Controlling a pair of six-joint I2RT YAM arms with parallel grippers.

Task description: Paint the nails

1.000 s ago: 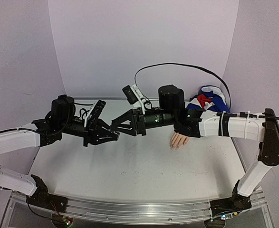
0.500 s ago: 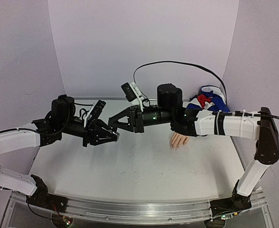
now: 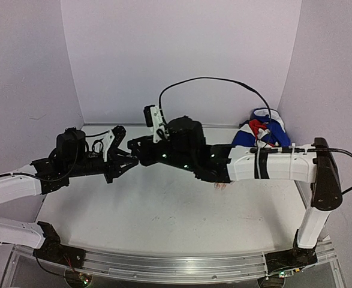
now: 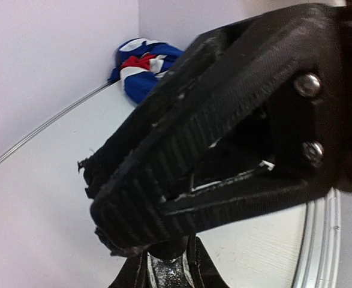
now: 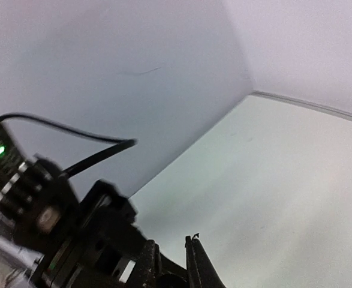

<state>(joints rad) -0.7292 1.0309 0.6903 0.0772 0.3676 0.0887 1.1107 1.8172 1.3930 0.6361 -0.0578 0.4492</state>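
We judge the nails on the hand (image 3: 222, 186), under the right forearm (image 3: 271, 167), rigid, tiny and ungraspable, so steady it by the sleeve (image 3: 265, 127); the left gripper (image 3: 129, 163) and right gripper (image 3: 134, 146) meet well left of it, and we cannot tell their closure.

right gripper (image 4: 101, 201) is reading as matt black plastic, with fine layered ribbing running along the finger faces and the tip edges looking rough and frayed. Two screws (image 4: 307, 85) in its side are showing bright bare metal and catching glare. sleeve (image 4: 141, 65) is looking like soft matt cloth, crumpled. table (image 4: 38, 198) is showing white and smooth, giving off a faint sheen. front rail (image 3: 176, 264) is reading as silver metal, dull-brushed. right arm shell (image 3: 271, 165) is looking like smooth white plastic with a slight gloss. cable (image 3: 211, 80) is showing a smooth black jacket. walls (image 3: 181, 54) are looking matt and smooth, but I can't tell the material.
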